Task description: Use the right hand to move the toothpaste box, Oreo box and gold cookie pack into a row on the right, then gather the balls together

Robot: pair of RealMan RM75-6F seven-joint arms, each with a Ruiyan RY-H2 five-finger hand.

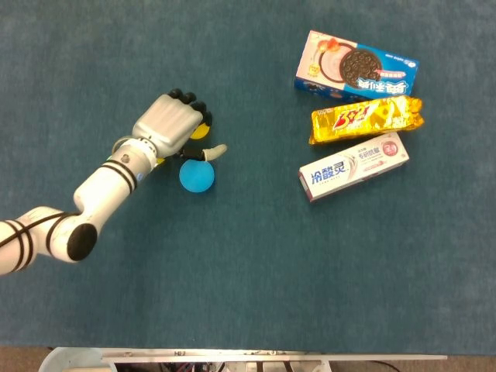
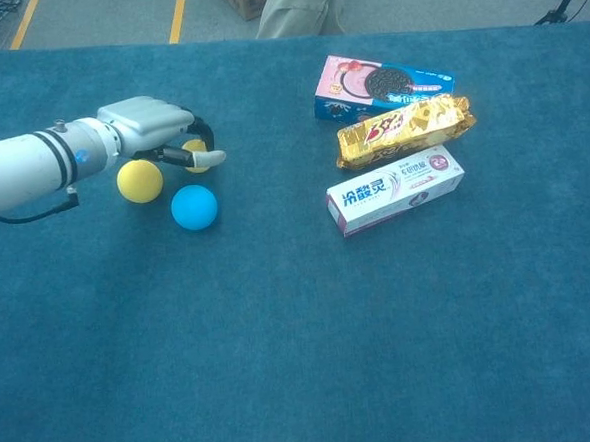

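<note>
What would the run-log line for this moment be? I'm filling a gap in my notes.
phase: gathering balls | left hand: cupped over small yellow ball | yellow ball, blue ball: adjacent | Oreo box, gold cookie pack, toothpaste box: rowed right

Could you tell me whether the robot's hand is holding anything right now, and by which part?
The left hand cups the small yellow ball, fingers curled over its top and sides; whether it is truly gripped cannot be told.

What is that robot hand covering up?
Under the hand a small yellow ball peeks out by the fingers; most of it is hidden. The chest view shows a bigger yellow ball beneath the wrist, beside the blue ball.
</note>
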